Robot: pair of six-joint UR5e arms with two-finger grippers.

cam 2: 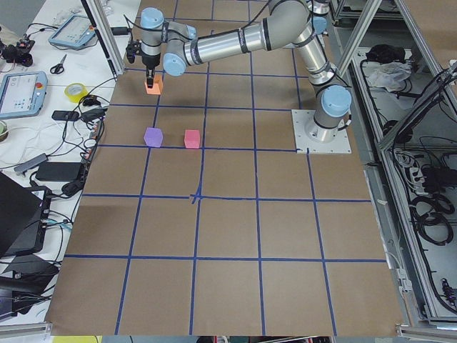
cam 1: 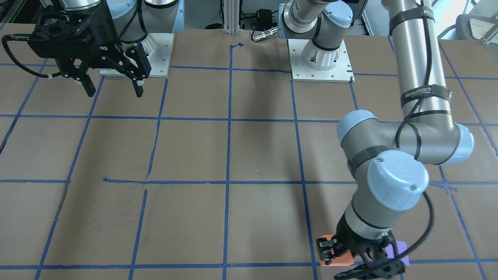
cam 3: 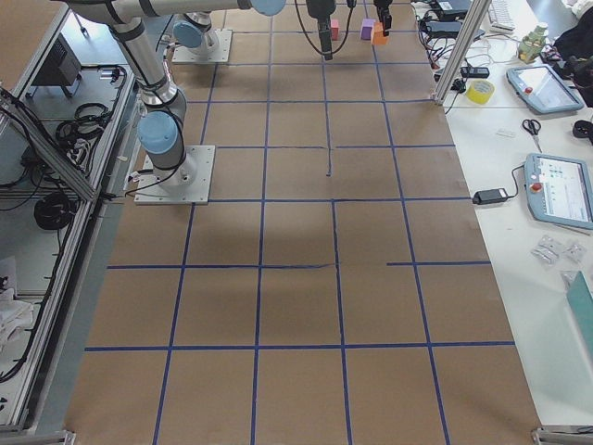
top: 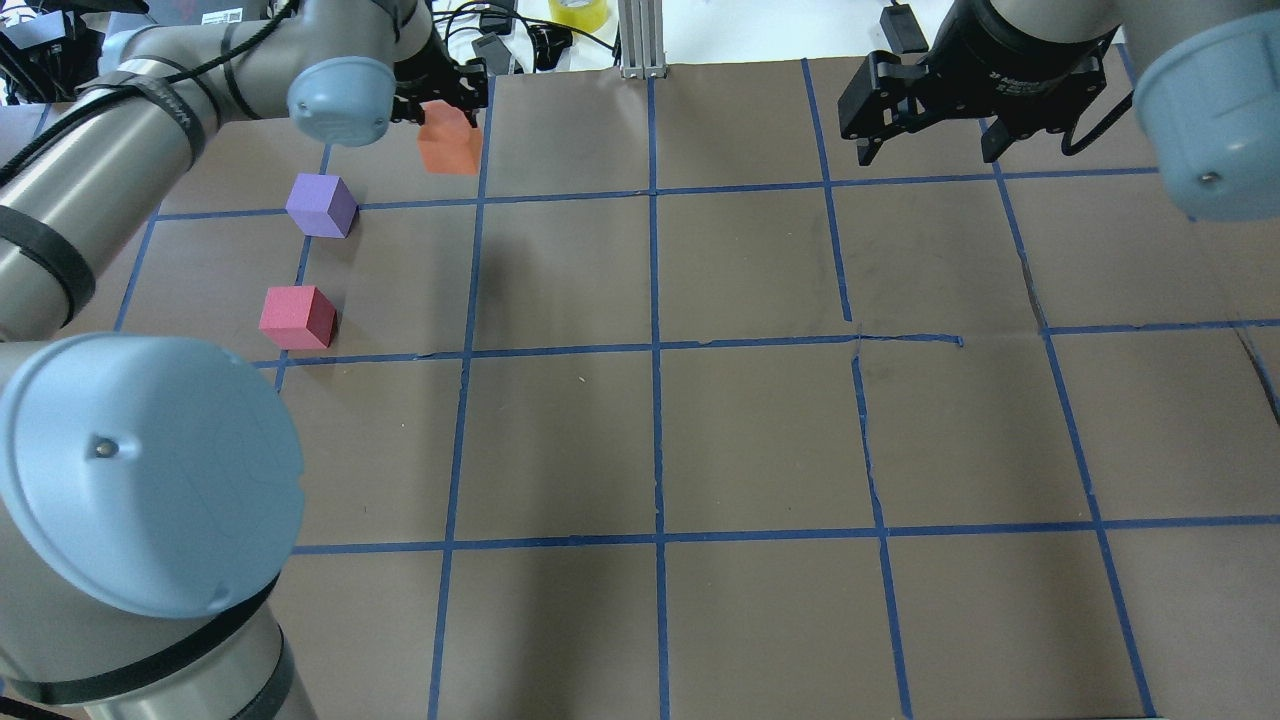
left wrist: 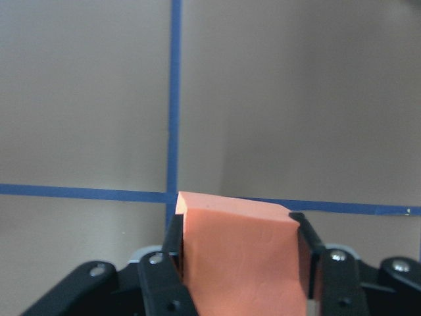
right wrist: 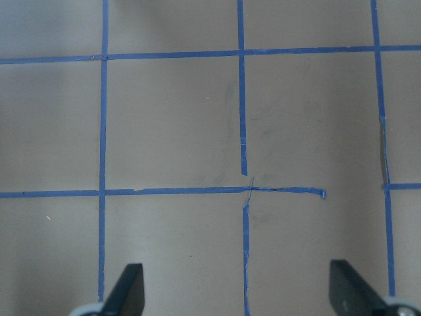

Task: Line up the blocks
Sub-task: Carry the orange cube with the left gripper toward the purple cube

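Note:
My left gripper (top: 440,100) is shut on the orange block (top: 449,142) at the table's far left. The wrist view shows the orange block (left wrist: 240,253) between both fingers. It hangs clear above the table. The purple block (top: 321,205) sits nearer me and to the left, and the pinkish-red block (top: 297,317) nearer still. In the front-facing view the orange block (cam 1: 337,259) and the purple block (cam 1: 401,251) peek out beside the left gripper (cam 1: 344,258); the pinkish-red block is hidden. My right gripper (top: 930,150) is open and empty, above the far right.
The table is brown paper with a blue tape grid (top: 655,350). An aluminium post (top: 640,40) and a yellow tape roll (top: 578,12) stand past the far edge. A side bench with tablets (cam 2: 25,89) and cables lies just beyond the orange block.

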